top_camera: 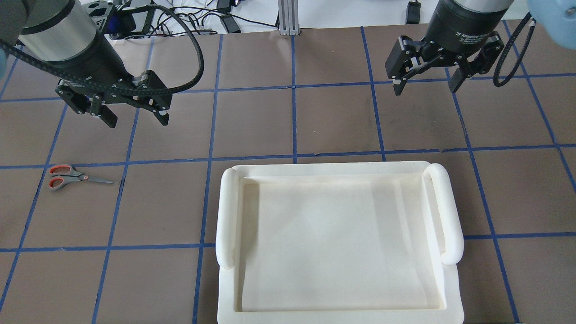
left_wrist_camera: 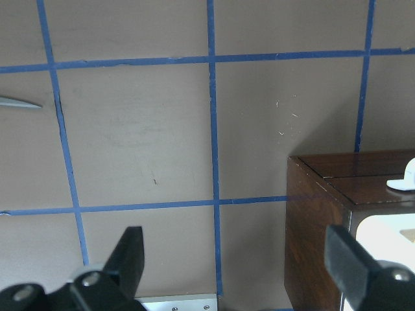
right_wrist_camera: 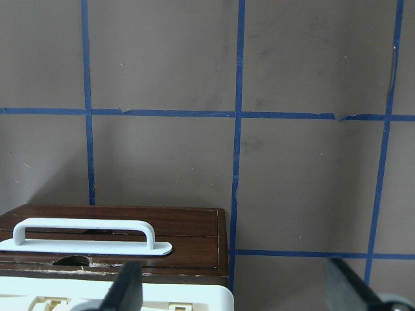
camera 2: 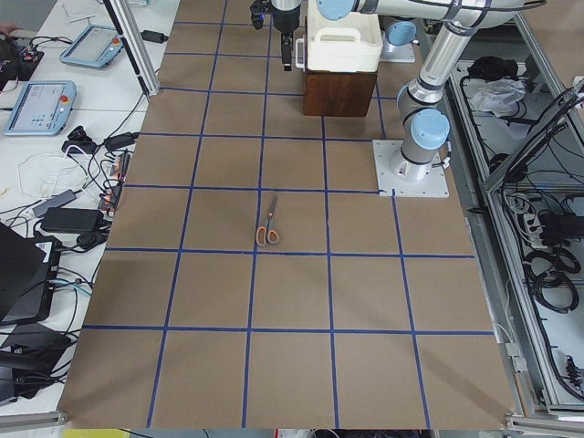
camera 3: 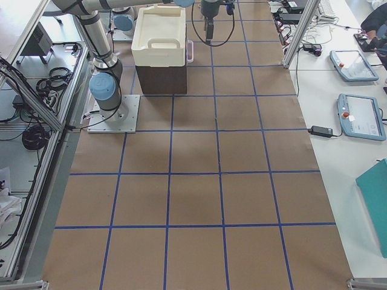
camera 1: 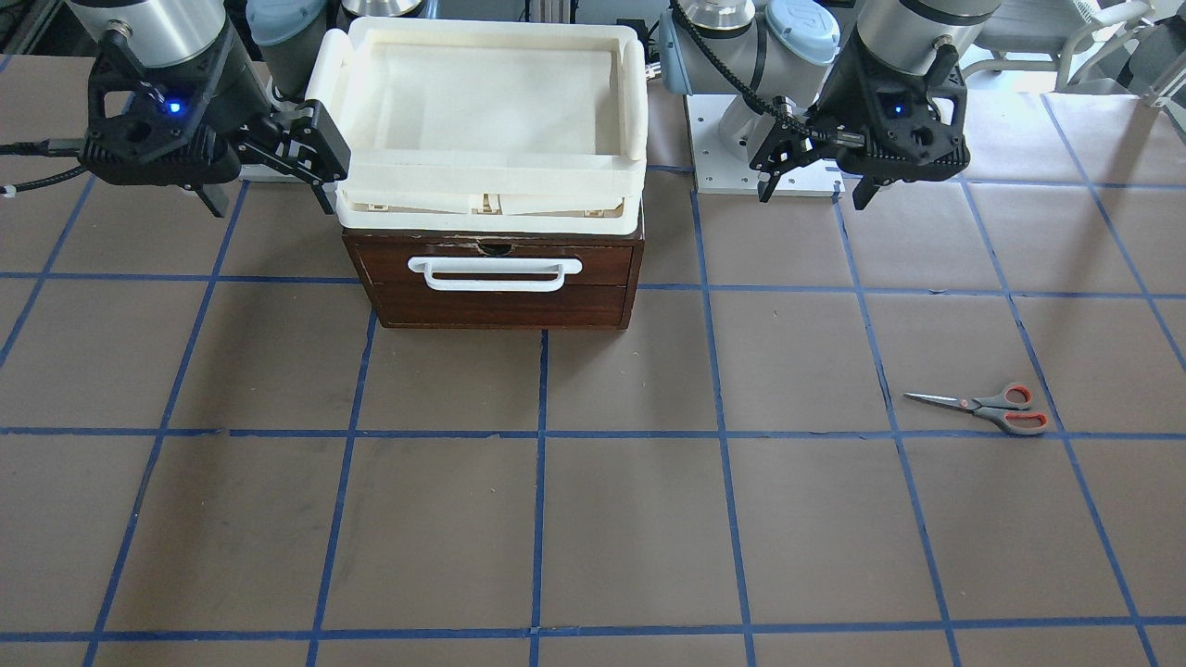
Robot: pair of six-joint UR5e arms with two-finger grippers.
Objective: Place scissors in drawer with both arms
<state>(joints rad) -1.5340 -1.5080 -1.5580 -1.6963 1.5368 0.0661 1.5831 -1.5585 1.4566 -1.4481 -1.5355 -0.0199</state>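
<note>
Scissors (top_camera: 81, 177) — well apart from left pincer (top_camera: 136, 120)

Shows scissors (camera 2: 266, 226) flat on table (camera 2: 219, 365) mid-frame, handles twd bottom; drawer (camera 2: 339, 93) top ctr, white tray (camera 2: 344, 36) on top.

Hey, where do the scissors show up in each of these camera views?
Front-facing: scissors lower right, flat on the table.
Overhead: far left, mid height.
Exterior left: near the centre.
Exterior right: not in view.
Left wrist: only a blade tip at the left edge.
Right wrist: not in view.
Shared landmark: the dark wooden drawer under the cream tray; the scissors lie well apart from it.
</note>
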